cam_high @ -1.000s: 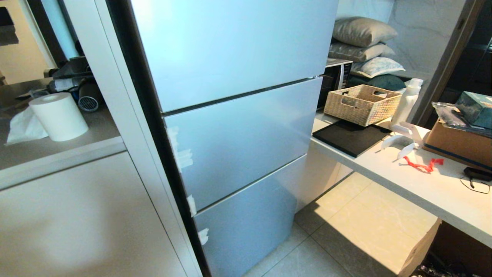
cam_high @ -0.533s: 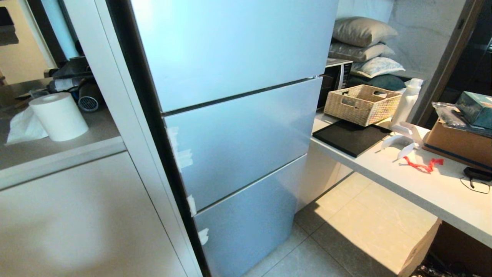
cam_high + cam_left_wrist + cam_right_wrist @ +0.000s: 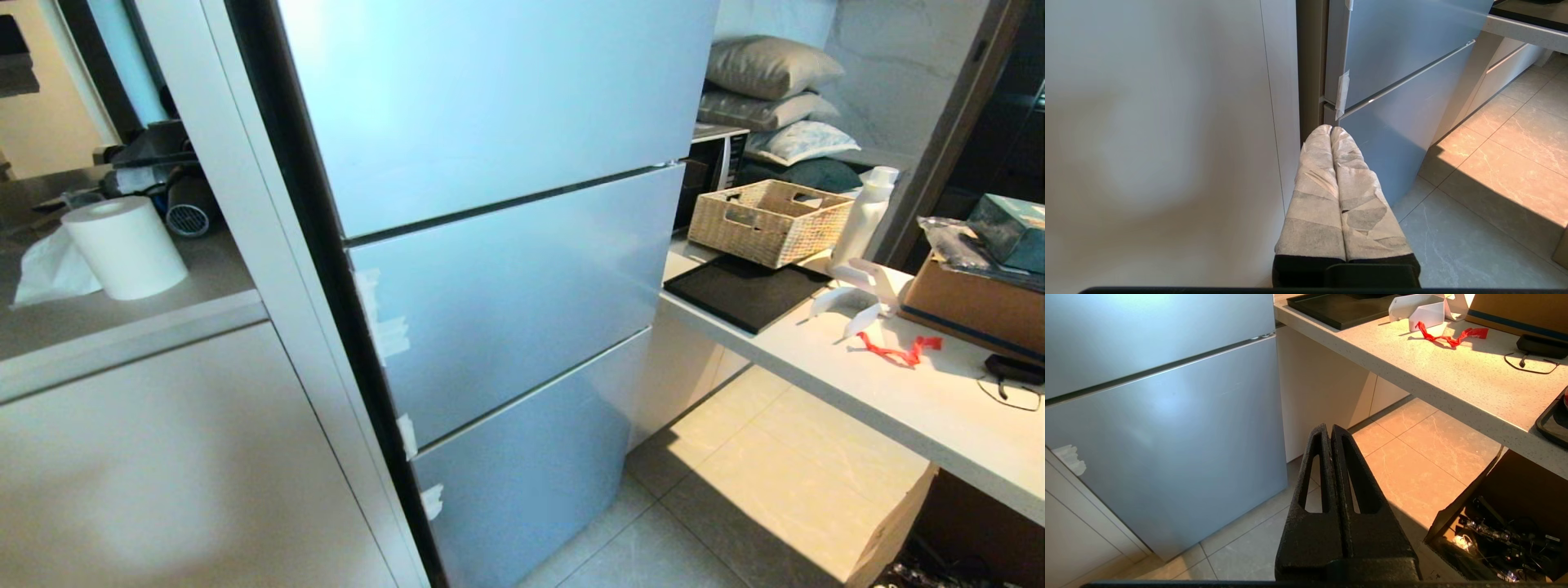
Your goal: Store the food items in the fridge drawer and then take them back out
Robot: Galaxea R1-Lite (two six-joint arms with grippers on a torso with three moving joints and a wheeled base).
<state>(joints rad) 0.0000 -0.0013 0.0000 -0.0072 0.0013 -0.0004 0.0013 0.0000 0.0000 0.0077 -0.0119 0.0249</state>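
Both arms hang low before the closed silver fridge [image 3: 490, 286], the tape-wrapped left gripper [image 3: 1331, 130] and black right gripper [image 3: 1327, 428] each with fingers pressed together, holding nothing.

Fridge [image 3: 506, 269] closed — drawer and food hidden

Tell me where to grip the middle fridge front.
Likely its left edge: the middle fridge front is flat, with no handle showing, and the dark gap beside it offers purchase. Come from the front, fingertips hooked behind that edge.
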